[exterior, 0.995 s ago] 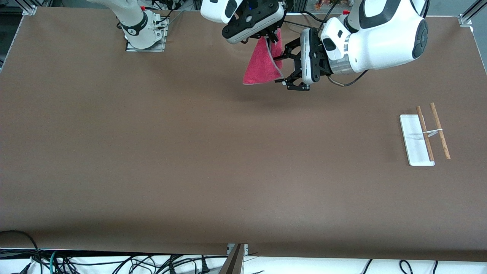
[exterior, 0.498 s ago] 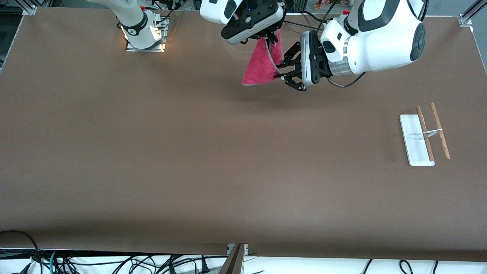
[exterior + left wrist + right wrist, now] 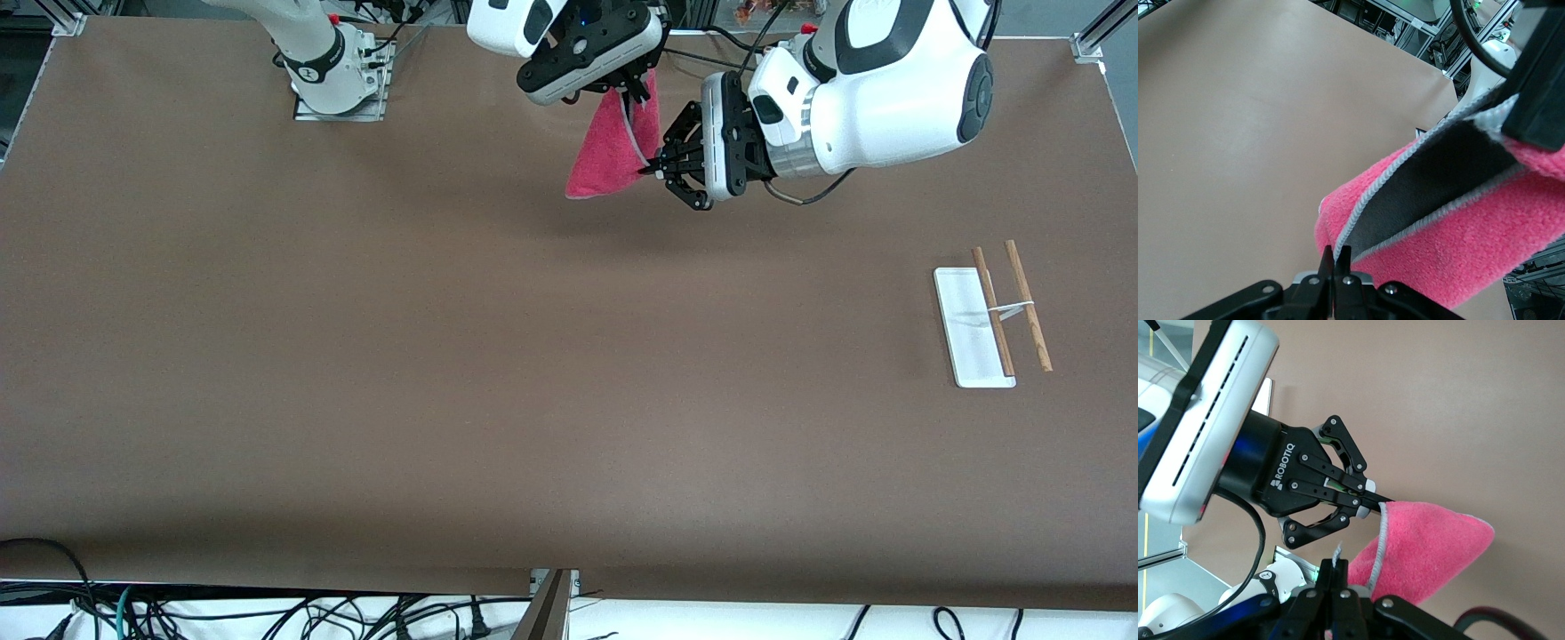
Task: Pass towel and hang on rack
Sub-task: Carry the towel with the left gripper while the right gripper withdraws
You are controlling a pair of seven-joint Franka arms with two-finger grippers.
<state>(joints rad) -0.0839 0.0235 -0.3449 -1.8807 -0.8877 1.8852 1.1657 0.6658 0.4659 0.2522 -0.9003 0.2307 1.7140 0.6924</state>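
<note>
1. Towel (image 3: 613,147) — a pink-red fuzzy cloth with a thin grey stitched edge, hanging in the air over the table (image 3: 444,356), above the strip close to the robots' bases and about midway between the two arms' ends.
2. Right claw (image 3: 636,89) — reaches in from the right arm's base and points downward; its fingers are pressed together on the towel's top corner, so the cloth drapes below it in a folded triangle.
3. Left claw (image 3: 656,171) — turned sideways toward the towel; its fingers are pinched on the lower edge of the cloth. The right wrist view shows the fingertips (image 3: 1375,500) meeting at the grey stitching, and the left wrist view shows the fingers closed tight on the hem with the towel (image 3: 1451,220) filling the space just ahead.
4. The towel is thus gripped by both claws at once — top corner and lower edge.
5. Rack (image 3: 991,311) — stands on the table toward the left arm's end, well apart from the towel and nearer the front camera; a flat white base carries two thin wooden rods joined by a white crosspiece.
</note>
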